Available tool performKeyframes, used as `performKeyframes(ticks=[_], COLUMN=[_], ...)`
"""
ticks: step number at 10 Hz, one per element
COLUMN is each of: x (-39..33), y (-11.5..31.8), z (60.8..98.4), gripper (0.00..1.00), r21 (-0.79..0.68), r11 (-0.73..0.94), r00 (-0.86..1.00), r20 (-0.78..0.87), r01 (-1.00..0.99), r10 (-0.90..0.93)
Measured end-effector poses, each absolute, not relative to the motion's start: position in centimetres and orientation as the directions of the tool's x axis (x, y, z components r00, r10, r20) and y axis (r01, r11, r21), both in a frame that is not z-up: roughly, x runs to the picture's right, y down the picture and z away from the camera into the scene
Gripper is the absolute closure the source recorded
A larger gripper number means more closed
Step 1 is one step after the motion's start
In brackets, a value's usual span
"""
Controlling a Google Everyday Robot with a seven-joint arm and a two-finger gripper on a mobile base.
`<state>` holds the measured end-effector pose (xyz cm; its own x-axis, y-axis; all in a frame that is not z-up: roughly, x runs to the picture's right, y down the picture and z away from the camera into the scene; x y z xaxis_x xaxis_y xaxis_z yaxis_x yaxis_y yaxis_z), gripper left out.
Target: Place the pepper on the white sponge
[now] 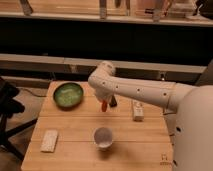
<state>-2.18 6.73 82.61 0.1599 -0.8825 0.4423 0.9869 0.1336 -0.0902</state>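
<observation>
The pepper (pixel 104 106) is small, slim and orange-red. It hangs from my gripper (pixel 105 101) above the middle of the wooden table (pixel 75 127). The gripper is shut on the pepper and sits below the white arm's bend. The white sponge (pixel 49 140) is a flat off-white pad lying near the table's front left corner, well to the left of and nearer than the gripper. The pepper is apart from the sponge.
A green bowl (pixel 68 94) stands at the table's back left. A white cup (pixel 103 137) stands at the front middle, nearer than the gripper. A white labelled carton (pixel 137 110) stands at the right. A dark chair (pixel 7 107) is left of the table.
</observation>
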Motion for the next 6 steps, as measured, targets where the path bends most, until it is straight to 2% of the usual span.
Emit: performKeyframes(ticks=[6], x=[-6.5], y=[8.1], z=[83.2], gripper=[1.0], r21=[-0.037], r11=[0.043], r00=[0.055], r20=[0.452], r01=[0.998], r10=[-0.89])
